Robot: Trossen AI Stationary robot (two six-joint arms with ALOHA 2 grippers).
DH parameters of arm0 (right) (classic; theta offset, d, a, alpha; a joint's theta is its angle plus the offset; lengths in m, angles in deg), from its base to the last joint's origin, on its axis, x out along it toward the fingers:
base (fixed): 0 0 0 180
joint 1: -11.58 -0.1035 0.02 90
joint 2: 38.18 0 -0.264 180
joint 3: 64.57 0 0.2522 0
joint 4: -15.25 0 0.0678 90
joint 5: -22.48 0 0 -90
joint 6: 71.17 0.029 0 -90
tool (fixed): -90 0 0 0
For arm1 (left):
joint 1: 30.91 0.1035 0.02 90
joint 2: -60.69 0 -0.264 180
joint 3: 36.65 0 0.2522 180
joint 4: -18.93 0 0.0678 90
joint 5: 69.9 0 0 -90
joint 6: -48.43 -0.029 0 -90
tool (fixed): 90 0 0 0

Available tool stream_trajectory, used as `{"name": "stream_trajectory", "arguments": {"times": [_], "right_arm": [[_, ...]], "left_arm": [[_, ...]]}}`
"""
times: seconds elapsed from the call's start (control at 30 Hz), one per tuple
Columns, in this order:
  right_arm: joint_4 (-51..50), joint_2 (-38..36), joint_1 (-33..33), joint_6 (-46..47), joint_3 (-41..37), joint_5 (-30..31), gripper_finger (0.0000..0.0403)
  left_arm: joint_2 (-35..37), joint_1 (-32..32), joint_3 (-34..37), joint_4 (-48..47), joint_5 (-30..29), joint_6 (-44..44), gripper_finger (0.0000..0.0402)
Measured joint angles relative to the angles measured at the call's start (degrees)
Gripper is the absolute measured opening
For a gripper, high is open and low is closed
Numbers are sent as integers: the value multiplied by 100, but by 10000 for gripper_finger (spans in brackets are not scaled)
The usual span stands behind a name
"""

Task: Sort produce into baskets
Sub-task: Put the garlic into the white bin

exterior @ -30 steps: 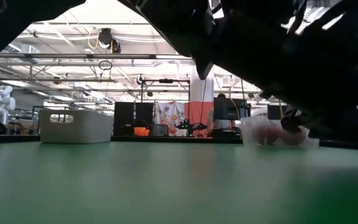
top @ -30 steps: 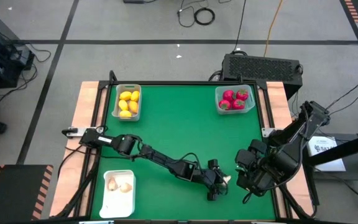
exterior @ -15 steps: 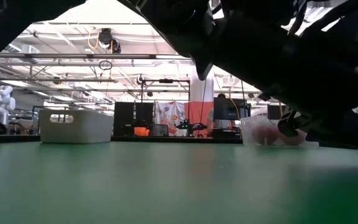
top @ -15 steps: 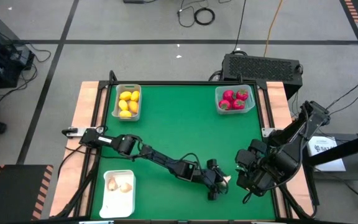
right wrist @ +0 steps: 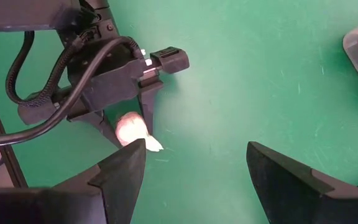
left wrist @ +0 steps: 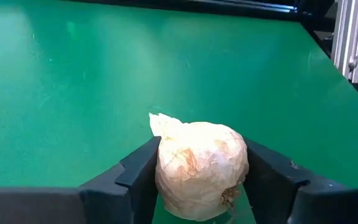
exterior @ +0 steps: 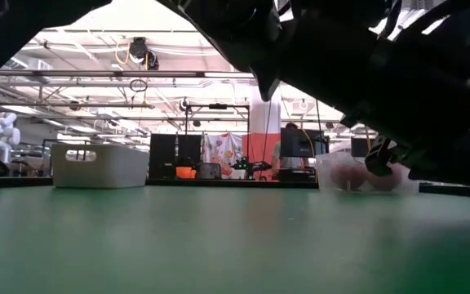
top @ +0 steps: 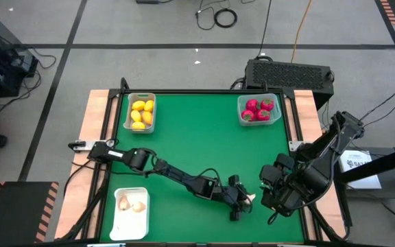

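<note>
Low view: dark arm links fill the upper right, hiding the counter's right side; the clear bin (exterior: 365, 178) shows only as a blurred shape with reddish contents. Left wrist view: the garlic bulb (left wrist: 201, 169) is wholly in view, just above the lower edge. High view: the left hand (top: 240, 204) covers most of the bulb.

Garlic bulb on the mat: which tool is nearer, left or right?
Left. The left tool has the garlic bulb between its fingers, both touching its sides. The right tool hangs open beside it, apart, over bare green mat.
</note>
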Motion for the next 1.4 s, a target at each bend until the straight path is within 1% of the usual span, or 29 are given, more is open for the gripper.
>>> {"name": "stream_trajectory", "arguments": {"times": [0.13, 0.23, 0.33, 0.43, 0.6, 0.73, 0.87, 1.0, 1.17, 1.4], "right_arm": [[38, 0, -41, 4, 0, 0, 270], [46, 0, -87, 22, -4, 2, 270], [77, -2, -127, 24, -4, 9, 270], [142, -2, -137, 24, -4, 36, 270], [400, 16, -137, -104, -4, 276, 270], [729, 45, -109, -380, -4, 495, 270], [1061, 50, -26, -656, -4, 506, 270], [1299, 55, 53, -874, -4, 514, 270], [1549, 76, 170, -1141, -4, 512, 270], [1830, 94, 333, -1391, -4, 492, 270]], "left_arm": [[123, 0, 0, -113, 0, 0, 194], [371, 0, 0, -482, 23, 2, 193], [813, -6, 0, -1319, 276, 9, 192], [1352, -41, -4, -2588, 659, 229, 192], [2235, -181, -4, -5057, 1102, 1229, 192], [2822, -437, -4, -6752, 1368, 1833, 192], [3229, -892, -4, -8060, 1317, 2453, 192], [3419, -1433, -5, -9045, 1058, 3059, 192], [3441, -2107, 4, -9796, 774, 3833, 192], [3439, -2741, 213, -9846, 789, 4664, 192]]}}
